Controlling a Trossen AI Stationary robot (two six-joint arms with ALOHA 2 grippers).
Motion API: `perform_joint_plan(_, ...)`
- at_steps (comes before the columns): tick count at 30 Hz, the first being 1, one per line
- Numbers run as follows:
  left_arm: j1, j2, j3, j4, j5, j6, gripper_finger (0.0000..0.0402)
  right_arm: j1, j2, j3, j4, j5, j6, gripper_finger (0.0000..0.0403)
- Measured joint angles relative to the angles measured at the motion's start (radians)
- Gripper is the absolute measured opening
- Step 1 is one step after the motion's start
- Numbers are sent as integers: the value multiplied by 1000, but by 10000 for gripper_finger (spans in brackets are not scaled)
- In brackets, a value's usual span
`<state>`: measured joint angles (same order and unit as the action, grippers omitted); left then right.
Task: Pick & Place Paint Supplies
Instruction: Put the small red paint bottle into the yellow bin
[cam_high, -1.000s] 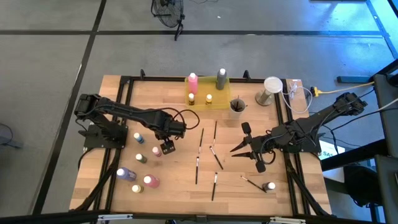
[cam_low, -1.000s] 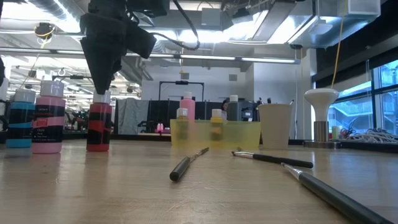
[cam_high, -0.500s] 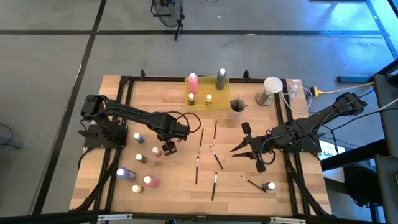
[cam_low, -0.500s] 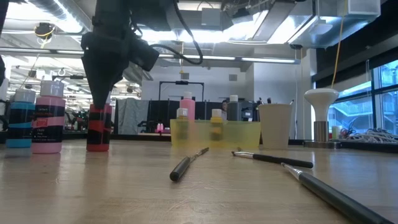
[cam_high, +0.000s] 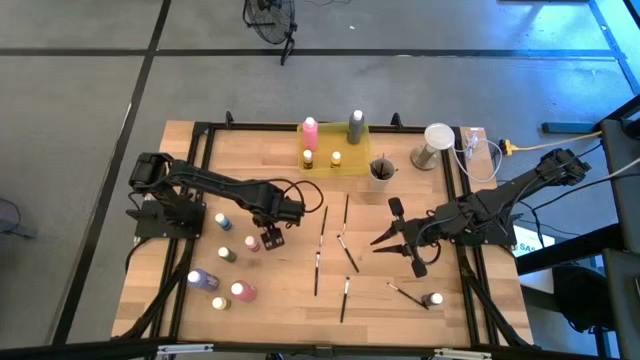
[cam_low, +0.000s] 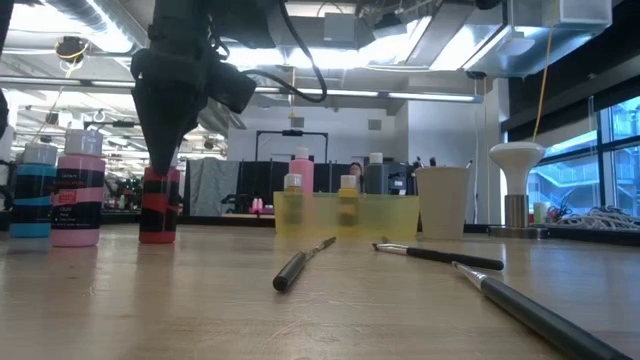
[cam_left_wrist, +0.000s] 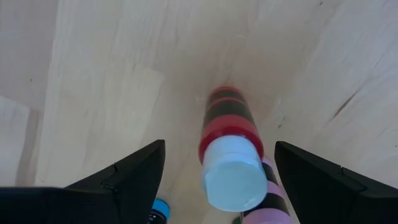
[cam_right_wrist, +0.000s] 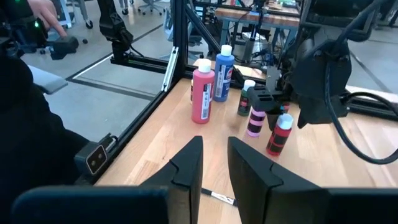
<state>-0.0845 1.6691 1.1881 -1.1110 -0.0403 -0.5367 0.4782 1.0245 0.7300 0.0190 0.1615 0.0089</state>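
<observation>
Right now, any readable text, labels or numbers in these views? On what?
None readable.
Red-banded bottle under the left gripper: dark label band, print too blurred.
Pink bottle and blue bottle: label print too small.
Blue bottle in the right wrist view: white label patch, illegible.

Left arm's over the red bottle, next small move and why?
Probably lower a bit more, then close. The left pincer is open with its fingers either side of the red bottle, only near its pale cap. The bottle stands upright on the table.
</observation>
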Motion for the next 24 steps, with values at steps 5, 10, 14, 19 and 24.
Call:
perform_joint_plan(5, 0, 0, 0, 0, 7, -7, 298, 0, 0, 0, 13, 0, 10, 78)
perform_joint_plan(10, 0, 0, 0, 0, 6, -2, 298, 0, 0, 0, 29, 0, 6, 78)
perform_joint_plan(14, 0, 0, 0, 0, -9, 0, 298, 0, 0, 0, 29, 0, 6, 78)
perform_joint_plan(19, 0, 0, 0, 9, -13, -1, 298, 0, 0, 0, 29, 0, 5, 78)
perform_joint_plan(24, 0, 0, 0, 17, -14, -2, 298, 0, 0, 0, 29, 0, 3, 78)
